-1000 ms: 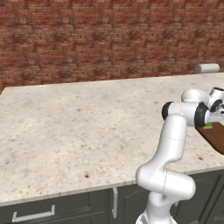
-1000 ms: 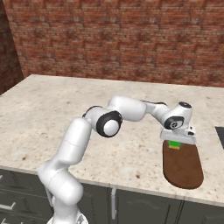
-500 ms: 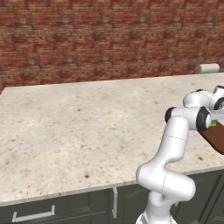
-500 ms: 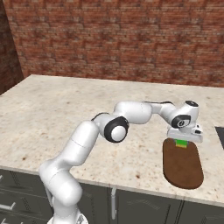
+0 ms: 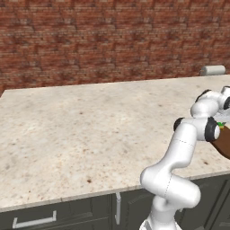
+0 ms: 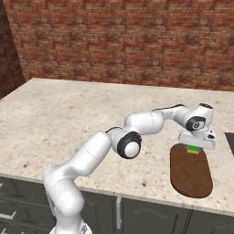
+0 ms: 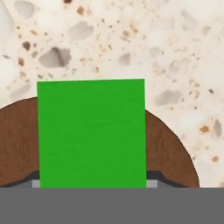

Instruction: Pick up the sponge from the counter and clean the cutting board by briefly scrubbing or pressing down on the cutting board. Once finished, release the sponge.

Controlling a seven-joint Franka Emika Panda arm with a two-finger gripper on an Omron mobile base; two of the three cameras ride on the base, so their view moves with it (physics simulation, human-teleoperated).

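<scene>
My gripper (image 6: 196,145) is shut on the sponge (image 6: 194,149), a bright green block with a thin yellow underside. It holds the sponge at the far end of the cutting board (image 6: 191,171), a dark reddish-brown oval lying flat on the counter (image 6: 68,109). In the hand view the sponge (image 7: 91,133) spans the gap between the fingertips, with the cutting board (image 7: 168,153) curving out on both sides beneath it and the speckled counter (image 7: 131,39) beyond. In the left base view a sliver of the sponge (image 5: 221,127) and the cutting board (image 5: 223,143) show at the right edge.
A grey cylinder (image 5: 212,70) lies on the counter by the brick wall, far right. The board sits close to the counter's front edge, over dark grey cabinets (image 6: 151,215). A dark edge (image 6: 230,141) shows at the right border, just beyond the board.
The arm has stretched a little further right, carrying the sponge along the far end of the board. In the left base view the hand has slid to the right edge.
</scene>
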